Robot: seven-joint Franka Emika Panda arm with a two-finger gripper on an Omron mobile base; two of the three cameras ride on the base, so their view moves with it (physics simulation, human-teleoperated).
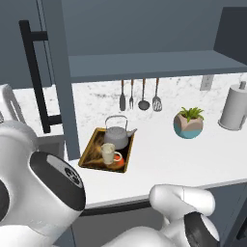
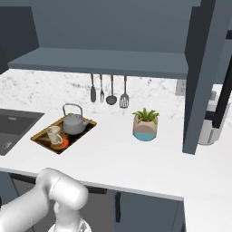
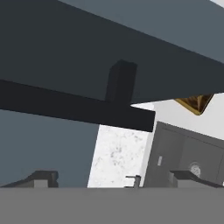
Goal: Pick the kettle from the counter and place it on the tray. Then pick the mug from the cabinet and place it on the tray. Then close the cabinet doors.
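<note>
Left base view: tray (image 1: 91, 153) near the counter's (image 1: 193, 159) left end, holding the kettle (image 1: 116, 136) at its back and the mug (image 1: 108, 154) in front, touching or just apart, can't tell; red-orange spot beside the mug. Left cabinet door (image 1: 61, 77) open, black bar handle (image 1: 34, 72) showing; cabinet (image 1: 144, 63) shelf above. Utensils (image 1: 140, 95), potted plant (image 1: 188, 122), paper-towel roll (image 1: 235, 107) along the back. Right base view: adds the sink (image 2: 13, 129) left of the tray (image 2: 43, 134), and the right door (image 2: 203, 77) open, edge-on. Hand view: bar handle (image 3: 78, 109) up close across the door panel (image 3: 109, 48), tray corner (image 3: 196, 103) and sink (image 3: 188, 153) beyond; gripper (image 3: 114, 178) fingertips (image 3: 41, 178) spread apart, holding nothing.
</note>
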